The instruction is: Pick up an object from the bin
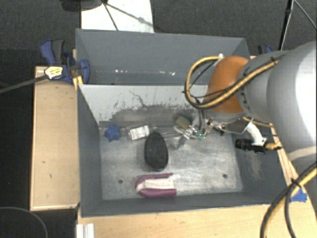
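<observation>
One black oval lump (pixel 156 151) lies near our hand (pixel 190 132), toward the view's lower left, long axis running top-to-bottom; whether the hand is spread we cannot tell.
</observation>
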Controlling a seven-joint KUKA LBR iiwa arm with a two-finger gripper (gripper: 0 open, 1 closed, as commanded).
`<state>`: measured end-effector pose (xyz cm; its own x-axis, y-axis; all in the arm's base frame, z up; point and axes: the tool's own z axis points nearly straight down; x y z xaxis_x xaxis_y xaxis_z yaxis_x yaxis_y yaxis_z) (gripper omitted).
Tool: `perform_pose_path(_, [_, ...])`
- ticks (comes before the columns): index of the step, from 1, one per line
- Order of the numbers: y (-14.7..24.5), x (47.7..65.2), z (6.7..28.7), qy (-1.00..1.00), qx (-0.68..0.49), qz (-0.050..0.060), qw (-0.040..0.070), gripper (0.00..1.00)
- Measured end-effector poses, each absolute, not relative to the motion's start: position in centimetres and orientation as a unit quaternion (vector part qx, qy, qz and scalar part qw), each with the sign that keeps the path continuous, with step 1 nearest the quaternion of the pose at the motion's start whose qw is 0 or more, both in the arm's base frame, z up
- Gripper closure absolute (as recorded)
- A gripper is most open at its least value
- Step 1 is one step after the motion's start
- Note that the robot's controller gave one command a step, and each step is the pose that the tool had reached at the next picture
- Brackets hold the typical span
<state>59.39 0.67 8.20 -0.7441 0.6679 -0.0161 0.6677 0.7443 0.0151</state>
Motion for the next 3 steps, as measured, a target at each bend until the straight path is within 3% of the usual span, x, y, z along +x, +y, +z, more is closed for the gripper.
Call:
perform_pose_path(1, [0.5, 59.8, 8.6, 0.934, 0.356, 0.005, 0.018, 1.00])
perform_pose_path(2, [0.5, 60.0, 13.8, 0.936, 0.351, 0.001, 0.003, 1.00])
perform_pose_path(3, [0.5, 60.1, 15.5, 0.938, 0.346, 0.001, 0.002, 1.00])
